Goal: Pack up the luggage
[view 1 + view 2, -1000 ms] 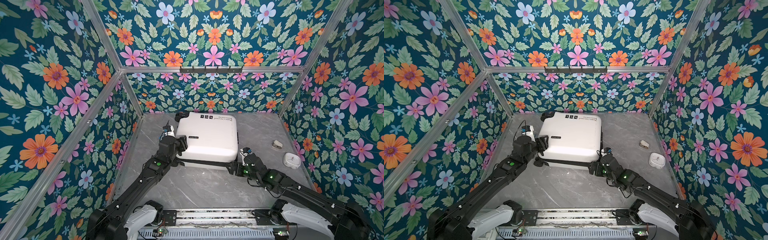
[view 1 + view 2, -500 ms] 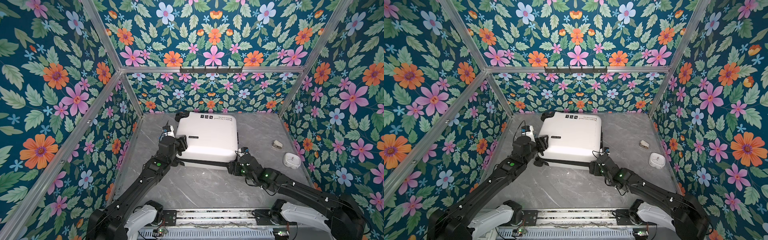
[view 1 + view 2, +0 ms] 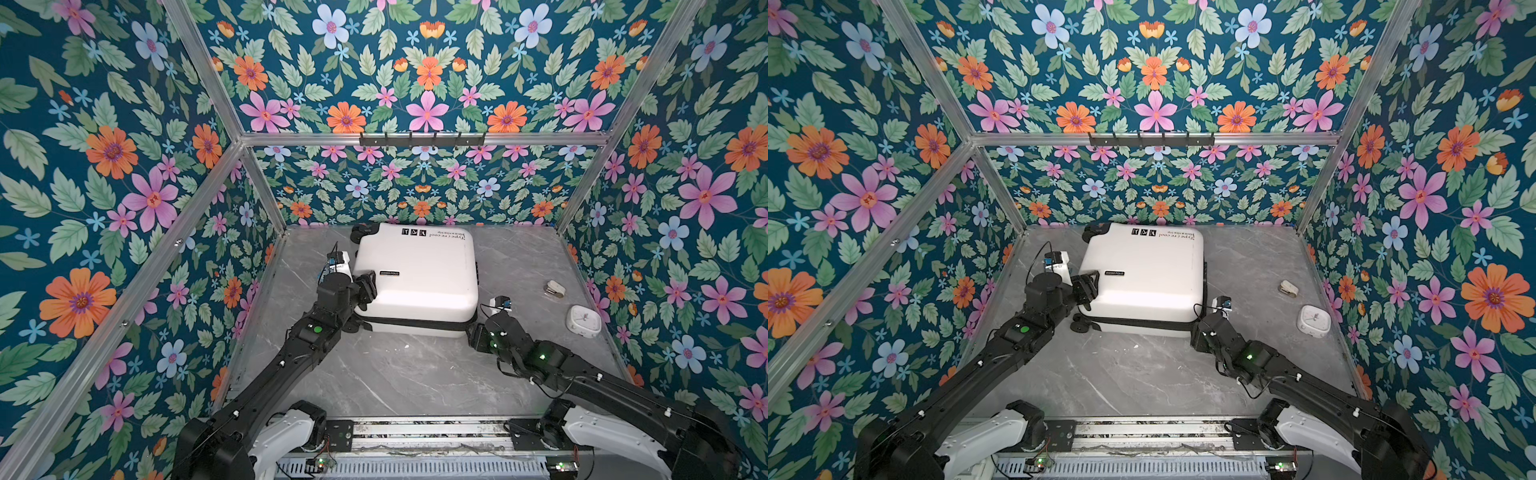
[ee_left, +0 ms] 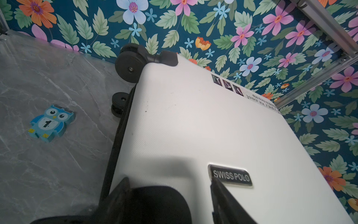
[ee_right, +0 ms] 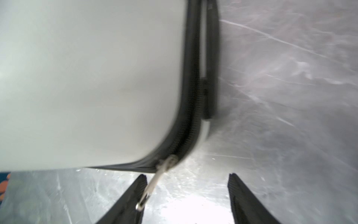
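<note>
Grey marble counter (image 3: pixel 395 374), floral walls | luggage (image 3: pixel 415 274) lies flat, lid down, toward the rear | zipper pull (image 5: pixel 153 186) hangs at luggage's near right corner, inside the right tool (image 5: pixel 187 176) (nearer arm), touching one finger (image 5: pixel 133 194); jaws parted, nothing clenched | left tool (image 3: pixel 365 286) parted astride luggage's left edge; grip cannot be told

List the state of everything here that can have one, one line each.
luggage, closed, lying flat on the table.
zipper pull, dangling at the near right corner, unclamped.
right gripper, open, straddling the zipper pull.
left gripper, jaws apart over the luggage's left edge; grip unclear.
owl piece, flat on the table, face up.
white clock, face up on the table.
</note>
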Robot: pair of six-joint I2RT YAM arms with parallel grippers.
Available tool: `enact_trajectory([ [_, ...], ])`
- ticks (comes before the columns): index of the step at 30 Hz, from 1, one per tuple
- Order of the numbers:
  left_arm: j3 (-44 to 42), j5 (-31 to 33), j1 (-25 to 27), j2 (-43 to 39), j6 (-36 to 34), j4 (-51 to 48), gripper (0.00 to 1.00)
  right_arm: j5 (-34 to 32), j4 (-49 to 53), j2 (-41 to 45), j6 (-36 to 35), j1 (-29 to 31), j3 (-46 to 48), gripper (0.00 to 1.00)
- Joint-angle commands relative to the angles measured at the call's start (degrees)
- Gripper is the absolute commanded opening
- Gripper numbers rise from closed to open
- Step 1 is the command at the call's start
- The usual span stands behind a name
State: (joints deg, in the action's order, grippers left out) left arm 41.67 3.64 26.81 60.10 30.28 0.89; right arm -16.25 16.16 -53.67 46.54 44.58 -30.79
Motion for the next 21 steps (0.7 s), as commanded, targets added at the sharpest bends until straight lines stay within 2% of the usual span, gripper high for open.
enact_trajectory([
  [1, -0.62, -1.84, -0.18, 1.01, 1.36, -9.35, 0.66, -4.47, 6.72, 3.68, 1.79, 0.06, 1.37, 0.62],
  [5, -0.40, -2.06, -0.26, 1.35, 1.20, -9.39, 0.67, -4.15, 8.26, 6.92, 1.76, 0.07, 2.39, 0.54],
  [10, -0.10, -2.05, -0.43, 1.57, 1.02, -9.39, 0.66, -1.97, 6.03, 9.12, -1.55, -0.02, 2.82, 0.52],
  [17, 0.00, -2.32, -0.61, 2.15, 0.83, -9.38, 0.67, 12.87, -2.96, 8.50, -12.65, -1.43, 3.22, 0.53],
  [21, -0.01, -2.21, -0.77, 2.17, 0.60, -9.34, 0.66, 23.31, -5.30, 7.98, -16.64, -7.49, 3.58, 0.55],
])
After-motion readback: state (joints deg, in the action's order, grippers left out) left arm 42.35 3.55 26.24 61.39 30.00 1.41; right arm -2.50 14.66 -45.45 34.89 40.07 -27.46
